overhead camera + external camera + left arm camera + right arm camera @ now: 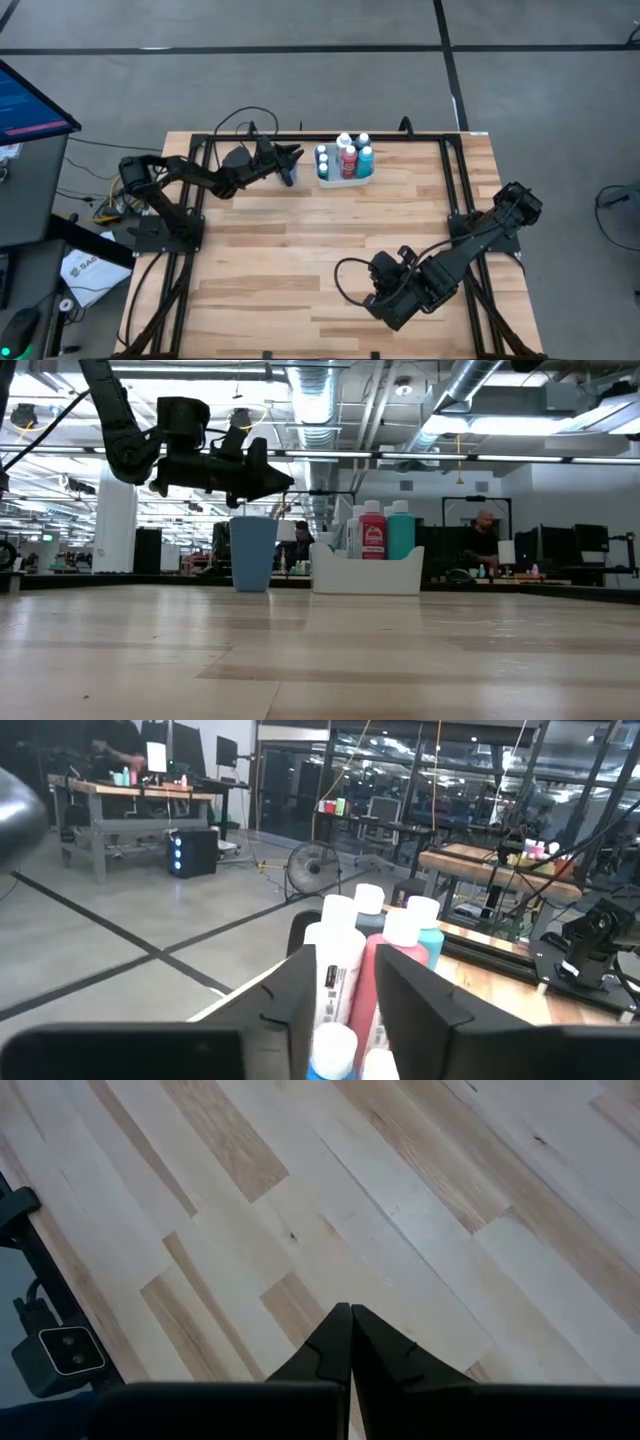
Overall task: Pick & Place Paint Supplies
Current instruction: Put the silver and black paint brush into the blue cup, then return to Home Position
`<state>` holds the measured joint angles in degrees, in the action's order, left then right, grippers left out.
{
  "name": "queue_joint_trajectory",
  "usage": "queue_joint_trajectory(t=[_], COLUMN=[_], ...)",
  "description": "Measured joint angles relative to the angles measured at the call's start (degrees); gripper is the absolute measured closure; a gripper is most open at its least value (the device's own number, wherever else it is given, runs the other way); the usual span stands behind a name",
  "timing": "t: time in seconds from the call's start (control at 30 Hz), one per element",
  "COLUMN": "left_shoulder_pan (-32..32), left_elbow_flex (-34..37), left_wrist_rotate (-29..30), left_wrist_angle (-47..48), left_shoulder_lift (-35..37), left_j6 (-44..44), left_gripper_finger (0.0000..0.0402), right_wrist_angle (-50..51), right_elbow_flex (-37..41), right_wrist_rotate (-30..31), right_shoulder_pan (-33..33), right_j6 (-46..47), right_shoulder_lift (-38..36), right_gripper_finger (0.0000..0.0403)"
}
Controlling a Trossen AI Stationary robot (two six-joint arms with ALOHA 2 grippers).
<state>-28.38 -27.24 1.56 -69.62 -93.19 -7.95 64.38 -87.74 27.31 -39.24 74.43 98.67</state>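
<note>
Open workshop behind butcher-block table. Left gripper jaws parted slightly, empty, hovering above blue cup at table's 12 o'clock edge. Paint bottles upright in white tray, just at cup's 3 o'clock. Brushes: cannot tell. Judgement: release over cup; lift straight up, avoid tipping it. Right gripper pressed together, parked at 5 o'clock.

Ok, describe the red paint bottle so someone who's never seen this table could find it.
Look along the far edge of the wooden table for the white tray, right of the blue cup. The red paint bottle stands upright inside it, the only red one, beside a teal bottle.
</note>
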Motion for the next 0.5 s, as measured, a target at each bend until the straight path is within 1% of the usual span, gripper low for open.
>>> queue_joint_trajectory(t=[0.07,0.13,0.23,0.37,0.43,0.5], left_shoulder_pan=[0.0,0.0,0.02,0.89,1.42,2.09], left_elbow_flex=[0.0,0.07,0.04,0.04,0.04,0.02], left_wrist_rotate=[-0.29,-2.02,-4.17,-6.61,-8.82,-10.17], left_wrist_angle=[0.25,0.9,4.59,18.71,26.74,34.49], left_shoulder_lift=[0.17,1.72,7.17,19.83,27.58,34.95], left_j6=[-1.24,-2.44,-5.45,-10.16,-11.29,-12.17], left_gripper_finger=[0.0293,0.0281,0.0274,0.0287,0.0304,0.033], right_wrist_angle=[-0.02,-0.07,-0.32,-0.96,-2.09,-4.61], right_elbow_flex=[0.0,0.0,0.0,-0.15,-0.52,-0.53], right_wrist_rotate=[0.0,0.07,1.51,2.81,4.05,6.64], right_shoulder_pan=[0.0,0.0,0.0,0.54,1.12,1.82], right_j6=[0.0,0.0,-0.02,-2.67,-6.31,-12.56], right_shoulder_lift=[0.0,0.0,0.0,-1.06,-2.17,-4.31], right_gripper_finger=[0.0403,0.0403,0.0403,0.0403,0.0403,0.0403])
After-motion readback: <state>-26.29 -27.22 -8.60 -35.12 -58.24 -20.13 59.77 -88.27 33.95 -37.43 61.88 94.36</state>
